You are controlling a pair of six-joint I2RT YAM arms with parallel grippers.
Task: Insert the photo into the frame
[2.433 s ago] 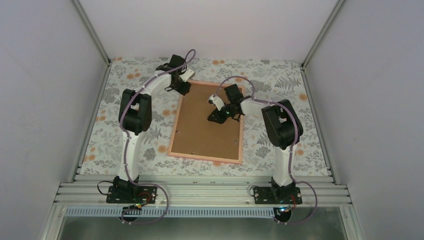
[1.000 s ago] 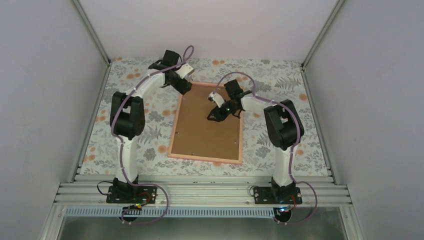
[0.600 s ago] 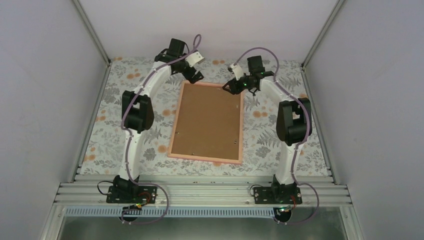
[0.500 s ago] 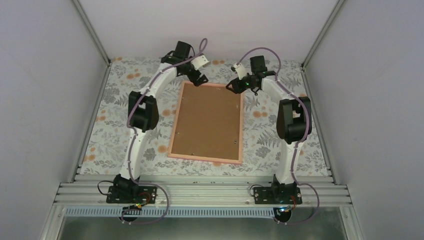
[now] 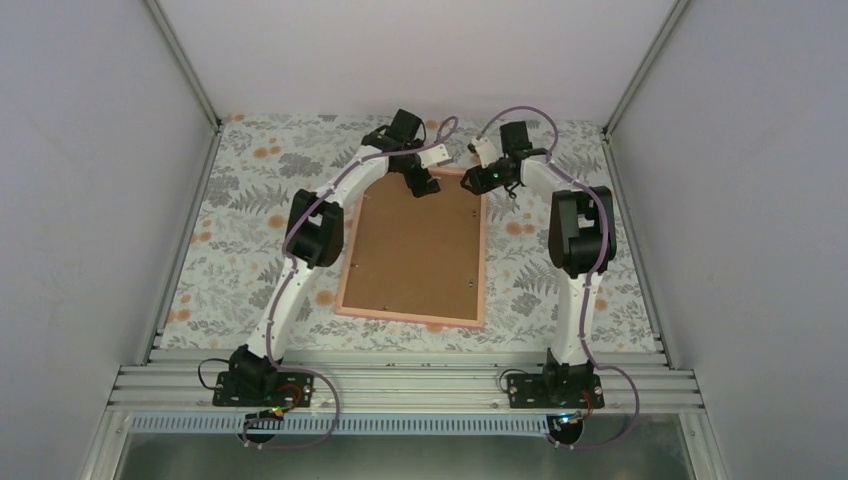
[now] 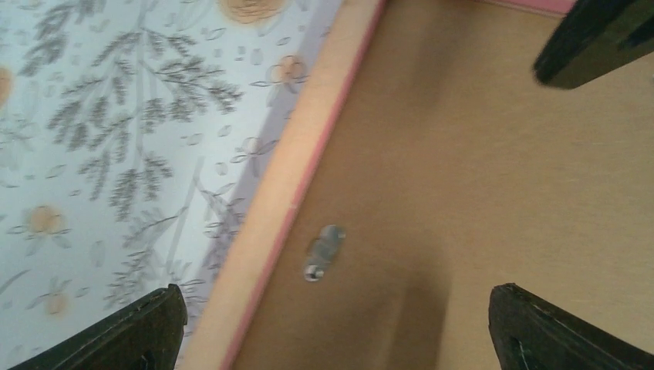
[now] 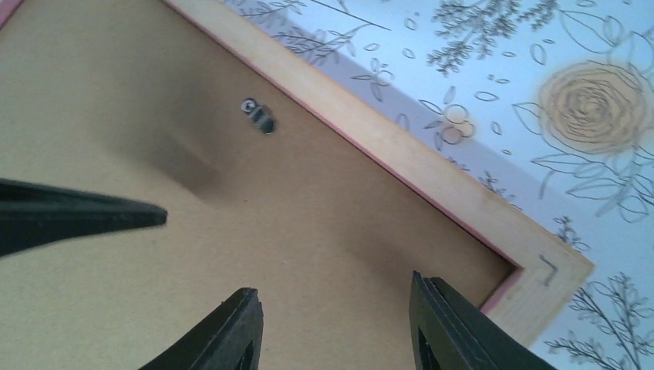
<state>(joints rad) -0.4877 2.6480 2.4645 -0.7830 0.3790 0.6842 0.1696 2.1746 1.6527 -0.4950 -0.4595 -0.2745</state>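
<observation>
The pink frame lies face down on the floral cloth, with the brown backing board filling it. The photo is hidden. My left gripper hovers over the board near the frame's far edge. In the left wrist view it is open wide, above a metal tab beside the frame's rim. My right gripper is over the far right corner. In the right wrist view it is open with only board between the jaws, close to the frame corner.
A second metal tab sits on the board near the rim. One left finger reaches into the right wrist view, so the two grippers are close together. Floral cloth surrounds the frame, and grey walls enclose the table.
The right gripper left the middle of the board and went to the far right corner. The left gripper swung right along the far edge, toward the right gripper.
</observation>
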